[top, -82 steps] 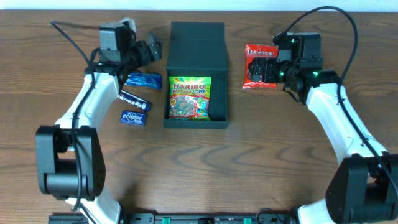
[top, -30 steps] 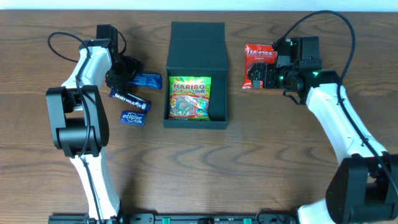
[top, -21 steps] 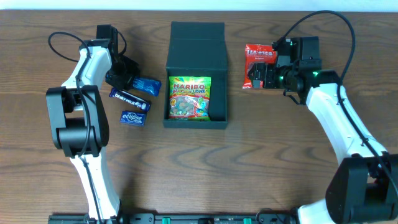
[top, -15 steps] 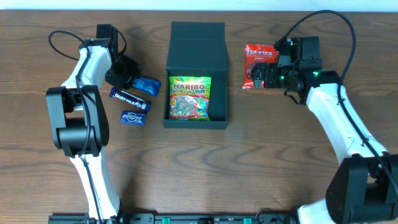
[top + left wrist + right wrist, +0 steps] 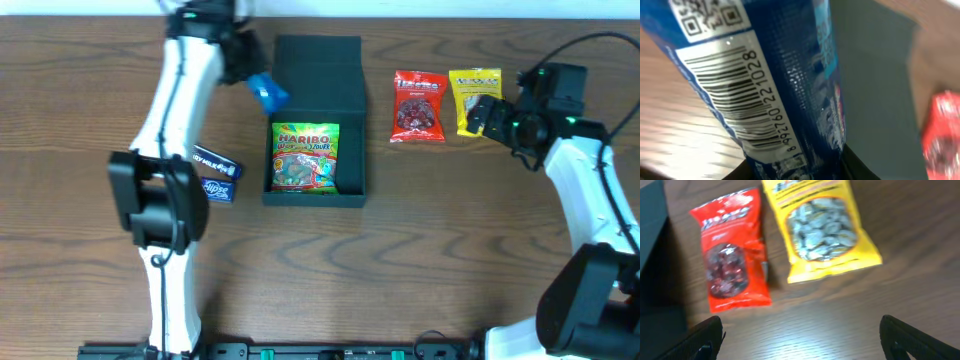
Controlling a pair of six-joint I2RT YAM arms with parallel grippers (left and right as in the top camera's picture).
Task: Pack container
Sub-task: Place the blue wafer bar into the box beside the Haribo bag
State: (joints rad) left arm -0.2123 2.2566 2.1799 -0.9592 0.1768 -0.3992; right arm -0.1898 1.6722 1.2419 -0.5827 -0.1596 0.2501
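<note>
**Left claw clenched on a blue packet; right claw spread wide, nothing grasped.**

The blue packet is held tilted at the left edge of the laid-back lid of the container. The container is placed open in the middle of the table, and a Haribo bag is seen inside it. In the left wrist view the frame is filled by the barcode side of the packet. The dark fingers are pressed at its lower end, and the teal lid is seen behind. In the right wrist view the two fingertips are shown well apart at the lower corners, touching nothing. Beyond them a red packet and a yellow packet are lying just beside each other. Only in the overhead view are a dark chocolate bar and a small blue pack shown, left of the container.
</note>
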